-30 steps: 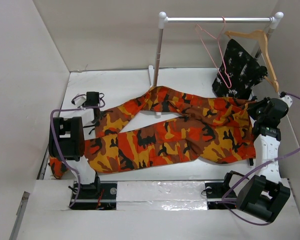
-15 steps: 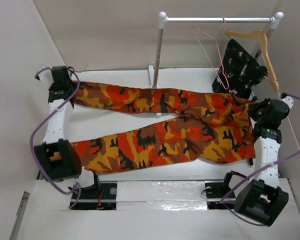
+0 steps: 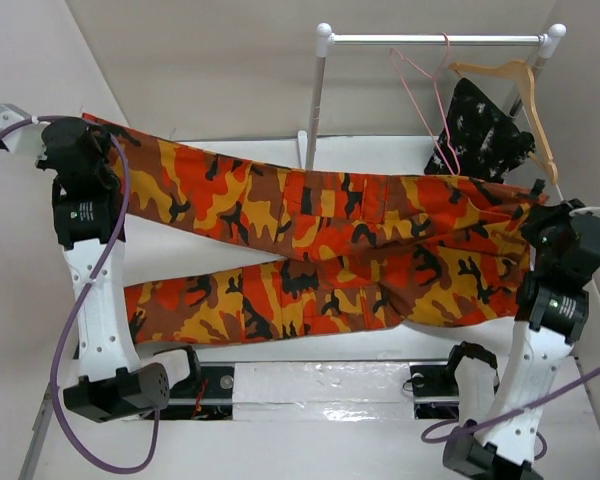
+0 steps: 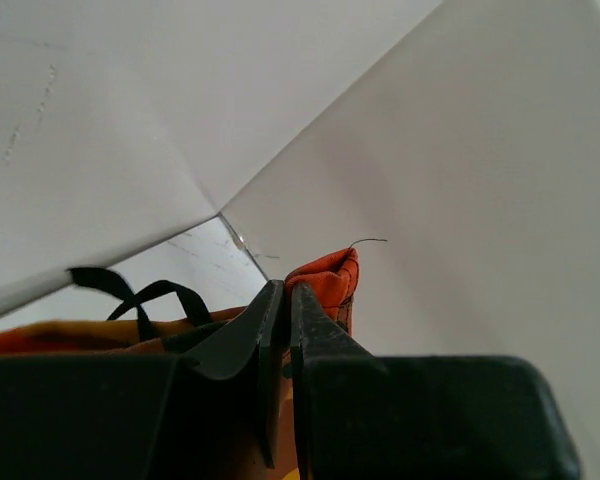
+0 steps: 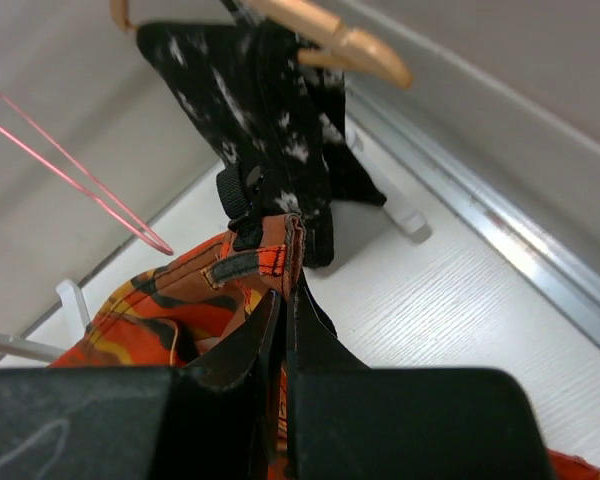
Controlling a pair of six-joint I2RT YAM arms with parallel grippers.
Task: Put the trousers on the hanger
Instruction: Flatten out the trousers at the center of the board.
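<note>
The left hand (image 3: 92, 130) sits high at the far left, close to the side wall (image 3: 40, 80), clamped tight on the end of one leg of the camouflage trousers (image 3: 330, 225). In its wrist view the two black fingers (image 4: 250, 335) meet, with an orange corner of cloth (image 4: 330, 280) poking out just past their tips. From this hand the leg runs off to the right, stretched above the tabletop (image 3: 210, 262). The other leg lies lower and nearer the arm bases, its end below the left hand.

Further right, beyond the cloth, stands a white rail (image 3: 435, 40). The pink wire hanger (image 3: 430, 110) hangs from it, bare, well up and to the left of the right hand (image 3: 537, 195). Just right of it on the rail is a wooden hanger (image 3: 520, 80) carrying a black speckled garment (image 3: 485, 125).

The right hand is closed on the waist end of the trousers (a belt loop (image 5: 242, 268) shows at its fingertips), with the speckled garment (image 5: 270, 110) just beyond it and the pink wire (image 5: 80, 180) to its left
</note>
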